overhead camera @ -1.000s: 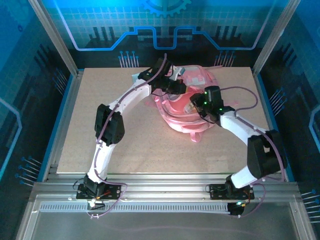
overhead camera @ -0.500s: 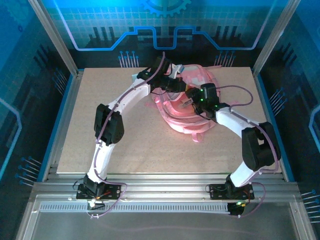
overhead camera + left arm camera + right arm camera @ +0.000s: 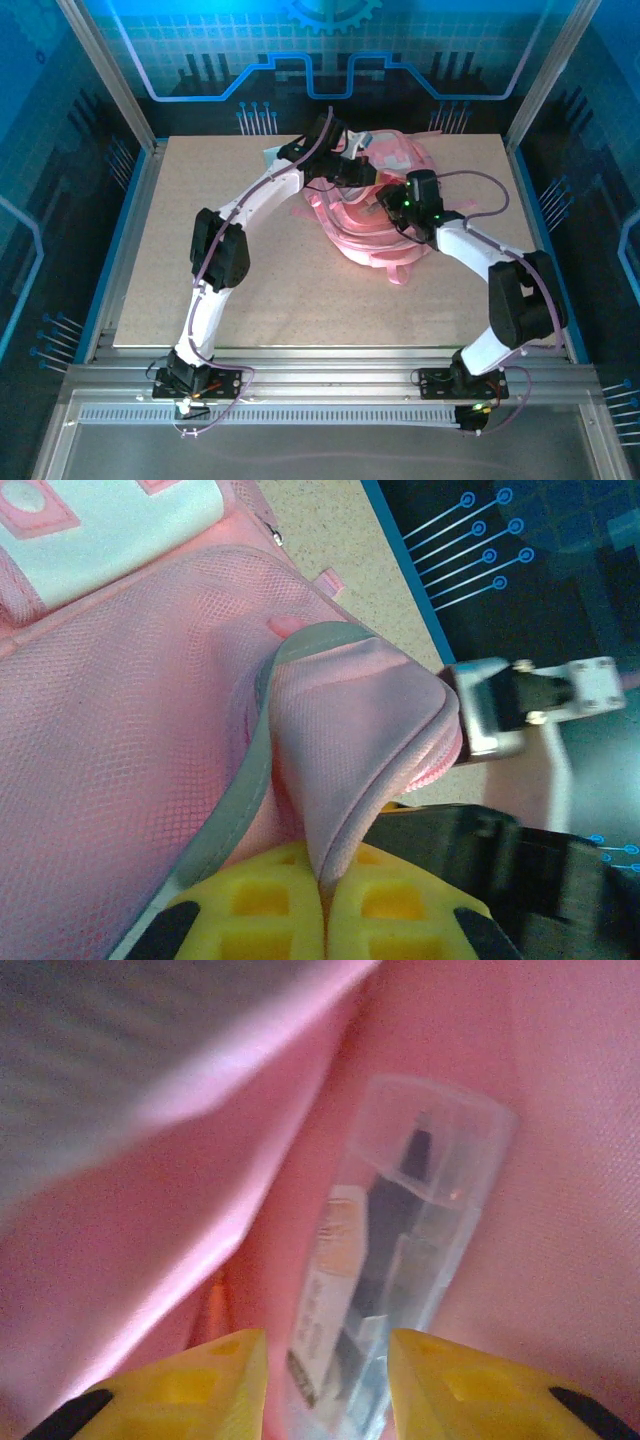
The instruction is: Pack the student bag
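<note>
While two white-and-black robot arms lean in from either side of it, the student bag (image 3: 365, 245), a large soft pink fabric backpack, lies slumped on a pale speckled tabletop (image 3: 220, 290). The board's far edge runs close behind the bag, and most of the board lies in front of it.

Reaching in from the left, the left gripper (image 3: 352, 172) has its yellow ribbed fingers pinched tight together on the bag itself. The left wrist camera shows the gripper (image 3: 322, 880) clamping a peaked fold of pink mesh cloth (image 3: 350, 730) edged with a grey binding strip (image 3: 235, 810). The bag's whitish front patch (image 3: 110, 530), trimmed in pink, lies beyond that fold.

From the bag's right side, the right gripper (image 3: 385, 208) reaches into the middle of the bag. Its wrist camera looks at smooth pink lining (image 3: 560, 1160). A clear, flat plastic case (image 3: 400, 1220) with dark contents and a printed label rests against that lining.

The right gripper (image 3: 328, 1340) stands narrowly open, its two yellow fingertips flanking the near end of the case. A sliver of pink cloth shows between the case and the left-hand fingertip (image 3: 240, 1370). Whether the other fingertip touches the case cannot be told.
</note>
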Robot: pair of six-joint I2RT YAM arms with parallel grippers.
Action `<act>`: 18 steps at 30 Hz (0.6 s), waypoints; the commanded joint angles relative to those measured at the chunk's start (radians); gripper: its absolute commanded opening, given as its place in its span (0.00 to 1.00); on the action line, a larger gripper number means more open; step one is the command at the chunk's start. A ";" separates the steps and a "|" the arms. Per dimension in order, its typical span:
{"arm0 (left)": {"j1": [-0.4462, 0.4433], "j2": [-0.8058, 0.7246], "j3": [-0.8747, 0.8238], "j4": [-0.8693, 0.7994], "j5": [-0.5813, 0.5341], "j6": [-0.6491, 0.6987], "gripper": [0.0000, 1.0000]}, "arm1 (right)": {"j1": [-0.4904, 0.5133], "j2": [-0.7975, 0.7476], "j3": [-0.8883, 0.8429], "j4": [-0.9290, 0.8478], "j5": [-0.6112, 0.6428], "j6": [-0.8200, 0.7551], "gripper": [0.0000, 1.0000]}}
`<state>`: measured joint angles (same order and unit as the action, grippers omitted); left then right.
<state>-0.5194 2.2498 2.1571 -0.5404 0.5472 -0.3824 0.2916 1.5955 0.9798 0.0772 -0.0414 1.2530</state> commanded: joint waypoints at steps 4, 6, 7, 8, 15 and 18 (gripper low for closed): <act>-0.027 -0.040 0.050 0.056 0.089 -0.037 0.00 | 0.013 0.146 0.079 0.153 -0.051 0.017 0.32; -0.029 -0.027 0.058 0.038 0.080 -0.033 0.00 | 0.021 0.189 0.117 0.208 -0.096 0.026 0.29; -0.029 -0.020 0.066 0.027 0.083 -0.033 0.00 | 0.022 0.203 0.140 0.207 -0.118 0.019 0.28; -0.030 -0.011 0.074 0.014 0.089 -0.034 0.00 | 0.021 0.211 0.162 0.199 -0.138 0.002 0.27; -0.038 -0.003 0.070 0.018 0.112 -0.035 0.00 | -0.004 0.143 0.105 0.145 -0.176 -0.090 0.27; -0.039 -0.002 0.075 0.029 0.128 -0.051 0.00 | -0.024 0.070 0.069 0.065 -0.157 -0.157 0.32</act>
<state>-0.5175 2.2604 2.1708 -0.5499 0.5323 -0.3992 0.2752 1.7519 1.0706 0.1741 -0.1478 1.1889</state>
